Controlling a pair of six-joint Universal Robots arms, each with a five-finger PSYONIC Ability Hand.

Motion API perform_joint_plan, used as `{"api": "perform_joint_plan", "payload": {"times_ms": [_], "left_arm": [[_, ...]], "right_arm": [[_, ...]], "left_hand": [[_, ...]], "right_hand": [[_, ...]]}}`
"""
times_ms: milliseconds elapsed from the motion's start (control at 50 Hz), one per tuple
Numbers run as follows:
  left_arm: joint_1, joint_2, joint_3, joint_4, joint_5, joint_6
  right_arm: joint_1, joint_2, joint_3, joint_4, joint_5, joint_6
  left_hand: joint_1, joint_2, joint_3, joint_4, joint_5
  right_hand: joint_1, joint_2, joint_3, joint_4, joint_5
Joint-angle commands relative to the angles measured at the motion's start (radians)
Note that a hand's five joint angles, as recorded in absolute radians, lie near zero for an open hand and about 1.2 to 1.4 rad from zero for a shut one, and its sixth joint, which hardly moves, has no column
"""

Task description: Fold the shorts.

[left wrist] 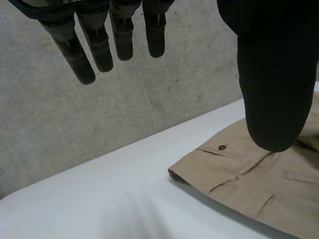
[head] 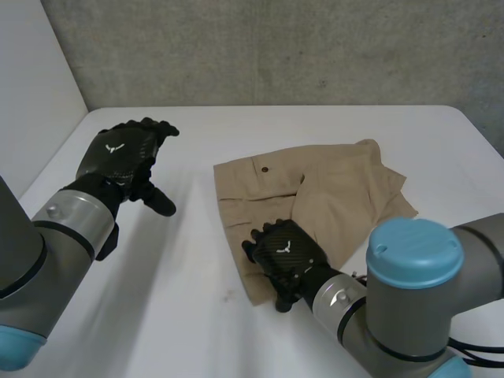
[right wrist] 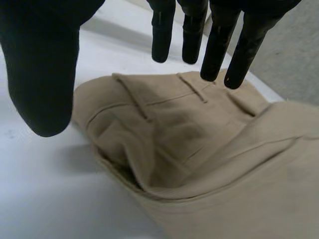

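Head view gives you one pair of shorts (head: 331,197), two black hands and one white table (head: 181,260). The shorts lie flat at centre right of the frame. They are tan woven cloth, matte and lightly creased, with one layer folded over diagonally on the right half. Their waistband edge faces frame left and the legs run toward the right, so the long axis lies roughly left to right. You can count one dark button (head: 264,168) near the upper left corner of the cloth. The right wrist view shows narrow belt loops (right wrist: 133,97) stitched along the waistband.

Your left hand (head: 122,153) hangs at upper left over bare table, fingers straight and spread, grasping nothing. Your right hand (head: 285,250) is over the shorts' lower left corner, fingers extended and thumb apart, released. You cannot tell whether it touches the cloth.
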Motion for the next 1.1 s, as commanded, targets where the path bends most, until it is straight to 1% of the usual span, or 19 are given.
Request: {"api": "perform_joint_plan", "payload": {"times_ms": [20,300,360,380,400,460,580,700,720,780,800,840,880,900,920,960,980,1060,1100], "left_arm": [[0.003,-0.002,-0.010,0.004,-0.004,0.009],[0.021,-0.002,-0.013,0.002,-0.002,0.009],[0.020,0.000,-0.020,0.004,-0.002,0.009],[0.020,0.000,-0.020,0.004,-0.002,0.009],[0.020,0.001,-0.021,0.003,-0.002,0.009],[0.020,0.007,-0.021,0.002,-0.002,0.009],[0.023,0.024,-0.015,0.001,-0.007,0.012],[0.069,0.078,-0.010,0.007,-0.014,0.012],[0.082,0.088,-0.010,0.007,-0.014,0.012],[0.133,0.137,-0.009,0.007,-0.014,0.005],[0.144,0.150,-0.009,0.007,-0.014,0.005],[0.173,0.188,-0.010,0.007,-0.014,-0.001],[0.190,0.211,-0.012,0.007,-0.014,-0.002],[0.211,0.240,-0.015,0.009,-0.014,-0.002],[0.211,0.240,-0.015,0.009,-0.014,-0.002],[0.227,0.257,-0.017,0.009,-0.013,-0.004],[0.233,0.263,-0.018,0.009,-0.013,-0.004],[0.236,0.263,-0.021,0.009,-0.013,-0.004],[0.234,0.263,-0.026,0.009,-0.011,-0.004]], "right_arm": [[-0.003,0.040,-0.011,-0.071,-0.012,0.008],[-0.003,0.132,-0.051,-0.075,-0.006,-0.004],[-0.003,0.131,-0.058,-0.078,-0.004,-0.004],[-0.003,0.131,-0.058,-0.078,-0.004,-0.004],[-0.006,0.112,-0.064,-0.084,-0.001,0.002],[-0.007,0.066,-0.066,-0.091,0.003,0.010],[0.000,-0.131,-0.136,-0.101,0.011,0.040],[0.006,-0.184,-0.261,-0.069,0.015,0.105],[0.003,-0.188,-0.343,-0.048,0.015,0.135],[0.002,-0.190,-0.400,-0.041,0.023,0.153],[0.000,-0.188,-0.481,-0.048,0.054,0.175],[-0.004,-0.191,-0.532,-0.060,0.097,0.180],[0.000,-0.207,-0.587,-0.106,0.191,0.188],[-0.012,-0.227,-0.606,-0.150,0.257,0.186],[-0.012,-0.227,-0.606,-0.150,0.258,0.186],[-0.043,-0.268,-0.608,-0.210,0.340,0.185],[-0.087,-0.279,-0.598,-0.228,0.377,0.176],[-0.161,-0.280,-0.560,-0.209,0.404,0.163],[-0.258,-0.259,-0.461,-0.146,0.399,0.143]], "left_hand": [[-0.032,-0.017,-0.023,-0.019,0.001],[-0.032,-0.017,-0.023,-0.019,0.001],[-0.032,-0.017,-0.023,-0.019,0.001],[-0.032,-0.017,-0.023,-0.019,0.001],[-0.032,-0.017,-0.023,-0.019,0.001],[-0.032,-0.017,-0.023,-0.019,0.001],[-0.032,-0.017,-0.023,-0.019,0.001],[-0.032,-0.017,-0.023,-0.019,0.001],[-0.032,-0.017,-0.023,-0.019,0.001],[-0.032,-0.017,-0.023,-0.019,0.001],[-0.032,-0.017,-0.023,-0.019,0.001],[-0.032,-0.017,-0.023,-0.019,0.001],[-0.032,-0.017,-0.023,-0.019,0.001],[-0.032,-0.017,-0.023,-0.019,0.001],[-0.032,-0.017,-0.023,-0.019,0.001],[-0.032,-0.017,-0.023,-0.019,0.001],[-0.032,-0.017,-0.023,-0.019,0.001],[-0.032,-0.017,-0.023,-0.019,0.001],[-0.032,-0.017,-0.023,-0.019,0.001]], "right_hand": [[0.214,0.178,0.167,0.166,0.176],[0.457,0.422,0.410,0.409,0.420],[0.981,0.946,0.934,0.933,0.943],[0.983,0.948,0.936,0.935,0.946],[1.081,1.045,1.034,1.033,1.043],[1.082,1.046,1.035,1.034,1.044],[1.082,1.046,1.035,1.034,1.044],[1.082,1.046,1.035,1.034,1.044],[1.082,1.046,1.035,1.034,1.044],[1.082,1.046,1.035,1.034,1.044],[1.082,1.046,1.035,1.034,1.044],[1.082,1.046,1.035,1.034,1.044],[1.082,1.046,1.035,1.034,1.044],[1.082,1.046,1.035,1.034,1.044],[1.082,1.046,1.035,1.034,1.044],[1.082,1.046,1.035,1.034,1.044],[1.082,1.046,1.035,1.034,1.044],[1.082,1.046,1.035,1.034,1.044],[1.082,1.046,1.035,1.034,1.044]]}}
